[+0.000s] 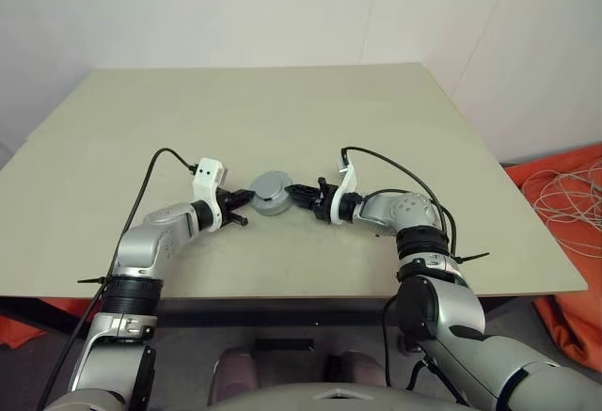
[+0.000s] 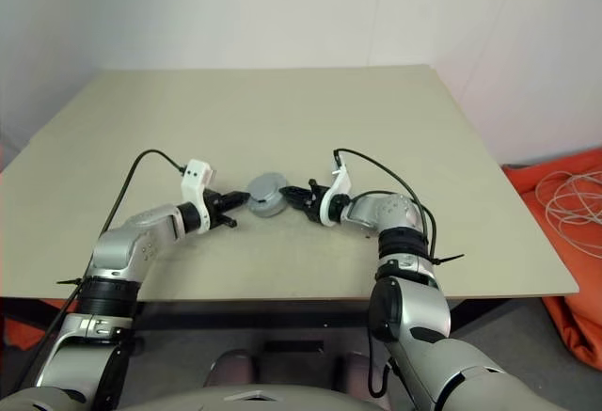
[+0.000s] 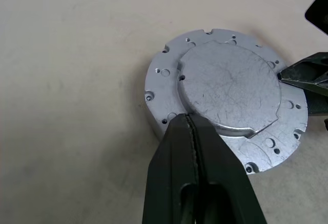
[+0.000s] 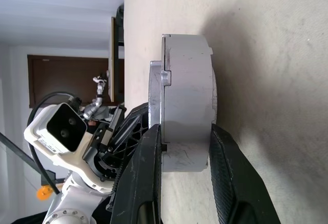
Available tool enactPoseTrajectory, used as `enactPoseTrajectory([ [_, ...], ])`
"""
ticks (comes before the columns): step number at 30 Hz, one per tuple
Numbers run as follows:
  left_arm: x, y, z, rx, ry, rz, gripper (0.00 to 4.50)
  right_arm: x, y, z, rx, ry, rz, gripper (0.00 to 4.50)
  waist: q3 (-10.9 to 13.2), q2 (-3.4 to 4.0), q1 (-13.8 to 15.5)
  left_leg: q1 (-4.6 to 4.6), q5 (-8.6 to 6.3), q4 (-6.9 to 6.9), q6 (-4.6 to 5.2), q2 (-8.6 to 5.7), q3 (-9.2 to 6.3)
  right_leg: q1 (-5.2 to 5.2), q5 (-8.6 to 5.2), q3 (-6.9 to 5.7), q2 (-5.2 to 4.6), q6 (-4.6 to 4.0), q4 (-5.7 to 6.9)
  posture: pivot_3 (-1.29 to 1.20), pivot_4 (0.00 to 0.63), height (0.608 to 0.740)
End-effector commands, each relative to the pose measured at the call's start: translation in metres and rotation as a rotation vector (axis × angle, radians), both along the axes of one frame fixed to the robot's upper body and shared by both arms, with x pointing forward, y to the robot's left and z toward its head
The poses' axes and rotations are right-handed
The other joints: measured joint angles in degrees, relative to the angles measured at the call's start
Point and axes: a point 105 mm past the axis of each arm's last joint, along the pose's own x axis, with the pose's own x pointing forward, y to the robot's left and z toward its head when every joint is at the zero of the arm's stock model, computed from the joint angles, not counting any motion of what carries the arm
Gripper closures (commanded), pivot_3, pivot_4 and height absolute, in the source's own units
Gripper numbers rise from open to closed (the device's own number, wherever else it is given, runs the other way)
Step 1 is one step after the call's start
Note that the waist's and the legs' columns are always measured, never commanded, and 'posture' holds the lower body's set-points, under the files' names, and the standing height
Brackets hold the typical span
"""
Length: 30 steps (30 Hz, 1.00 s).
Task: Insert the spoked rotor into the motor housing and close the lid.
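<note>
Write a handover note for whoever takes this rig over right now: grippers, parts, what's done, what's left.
Left gripper: shut, tips against the lid at its raised edge.
Right gripper: fingers either side of the motor housing, top and bottom; firm grip not certain.
Parts: housing is held up off the table between both grippers, lid on top, plain grey face up. The rotor is presumably inside, under the lid.
Done: lid placed.
Left: check the lid sits flush, then set it down and let go.
</note>
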Motion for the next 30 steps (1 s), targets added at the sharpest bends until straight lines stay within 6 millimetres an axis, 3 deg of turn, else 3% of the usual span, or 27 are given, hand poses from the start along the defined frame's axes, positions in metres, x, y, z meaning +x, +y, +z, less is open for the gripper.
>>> enactPoseTrajectory([
  [1,0.006,0.001,0.018,-0.141,-0.021,0.057,4.50,0.004,0.005,0.019,0.031,-0.049,0.012,3.43,0.01,0.00,0.00,-0.01,0.00,0.01,0.00,0.00,0.00,0.00,0.00,0.00,0.00,0.00,0.00,0.00,0.000,0.740],
  [5,0.014,0.018,0.037,-0.367,-0.030,0.191,4.50,0.003,0.005,0.025,0.055,-0.058,0.023,3.43,0.02,-0.01,-0.02,-0.08,0.00,0.04,0.00,0.01,0.00,-0.02,0.03,0.00,0.00,-0.05,-0.01,0.00,0.000,0.740],
  [7,0.013,0.038,0.043,-0.504,-0.024,0.281,4.50,0.004,0.004,0.033,0.086,-0.067,0.027,3.43,0.03,-0.01,-0.16,-0.14,0.00,0.01,0.00,0.01,0.00,-0.12,0.08,0.00,0.02,-0.14,-0.01,0.00,0.000,0.740],
  [13,-0.003,0.071,0.041,-0.739,0.022,0.384,4.50,0.005,0.001,0.051,0.126,-0.094,0.037,3.43,0.03,-0.02,-0.05,-0.41,-0.08,-0.04,0.13,0.00,0.00,-0.30,0.19,-0.01,0.04,-0.35,-0.11,0.00,0.000,0.740],
  [20,-0.033,0.065,0.036,-0.956,0.093,0.293,4.50,0.004,-0.002,0.070,0.172,-0.126,0.067,3.43,0.10,-0.12,0.17,-0.60,-0.11,0.03,0.18,0.02,-0.01,-0.43,0.19,-0.04,0.04,-0.34,-0.13,0.00,0.000,0.740],
  [23,-0.051,0.058,0.049,-1.100,0.065,0.183,3.89,0.004,-0.004,0.078,0.186,-0.142,0.079,3.43,0.11,-0.14,0.32,-0.61,-0.11,0.04,0.18,0.03,0.00,-0.43,0.18,-0.05,0.04,-0.32,-0.14,0.00,0.000,0.740],
  [30,-0.058,0.054,0.056,-1.215,0.070,0.141,1.61,0.003,-0.004,0.090,0.205,-0.166,0.091,3.43,0.12,-0.17,0.64,-0.58,-0.10,0.09,0.14,0.05,0.00,-0.42,-0.02,-0.06,0.05,0.05,-0.11,0.00,0.000,0.740],
])
